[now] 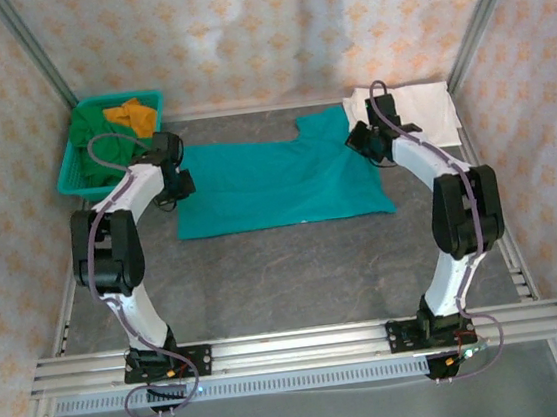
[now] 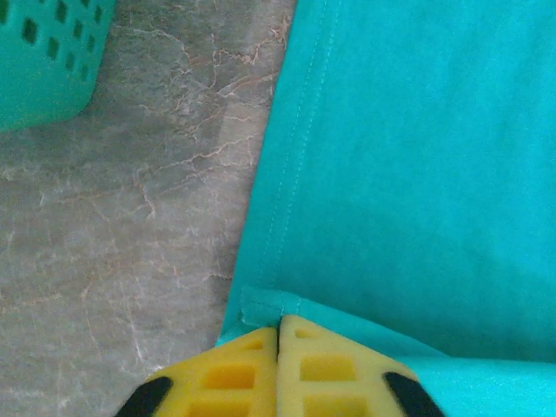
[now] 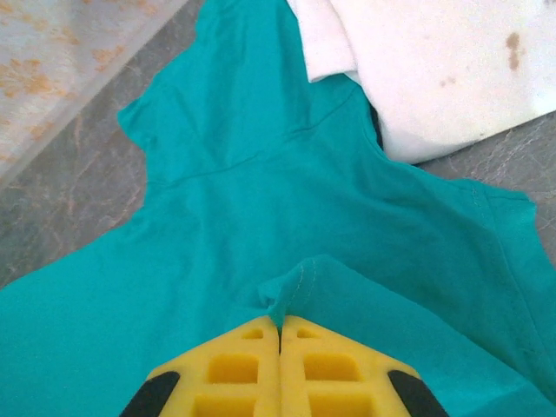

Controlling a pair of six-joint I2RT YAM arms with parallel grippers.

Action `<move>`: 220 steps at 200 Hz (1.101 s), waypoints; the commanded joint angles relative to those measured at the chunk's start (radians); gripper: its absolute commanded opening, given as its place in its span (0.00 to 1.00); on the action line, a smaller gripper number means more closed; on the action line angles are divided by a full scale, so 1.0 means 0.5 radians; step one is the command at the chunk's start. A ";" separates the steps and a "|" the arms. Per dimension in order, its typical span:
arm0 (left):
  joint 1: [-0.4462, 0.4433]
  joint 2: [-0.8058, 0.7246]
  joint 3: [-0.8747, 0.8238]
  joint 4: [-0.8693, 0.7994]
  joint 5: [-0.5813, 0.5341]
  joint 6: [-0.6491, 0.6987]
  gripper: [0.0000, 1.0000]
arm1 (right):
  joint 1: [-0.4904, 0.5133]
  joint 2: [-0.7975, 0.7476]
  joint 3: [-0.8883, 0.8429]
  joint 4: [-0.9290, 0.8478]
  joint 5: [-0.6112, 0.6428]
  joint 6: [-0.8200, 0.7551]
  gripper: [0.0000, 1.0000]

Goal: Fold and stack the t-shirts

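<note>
Two claws are clenched on the soft teal cloth t-shirt (image 1: 286, 182), spread nearly flat on the grey marbled table (image 1: 286, 278): left gripper (image 2: 278, 323) at its hem, right gripper (image 3: 280, 323) on a puckered fold.

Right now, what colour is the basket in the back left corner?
Teal green; the basket shows best in the top external view.
</note>
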 commanded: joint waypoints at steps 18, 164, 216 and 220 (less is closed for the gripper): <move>0.027 -0.003 0.069 -0.061 -0.137 0.022 0.39 | -0.012 0.000 0.048 -0.074 0.077 -0.017 0.31; -0.130 -0.248 -0.807 0.334 0.274 -0.179 0.39 | 0.176 -0.364 -1.012 0.111 0.016 0.095 0.34; -0.124 -0.558 -1.192 0.295 0.343 -0.329 0.39 | 0.151 -0.645 -1.422 0.092 -0.031 0.224 0.31; -0.124 -0.583 -1.215 0.287 0.346 -0.338 0.39 | 0.150 -0.676 -1.451 0.079 -0.030 0.235 0.31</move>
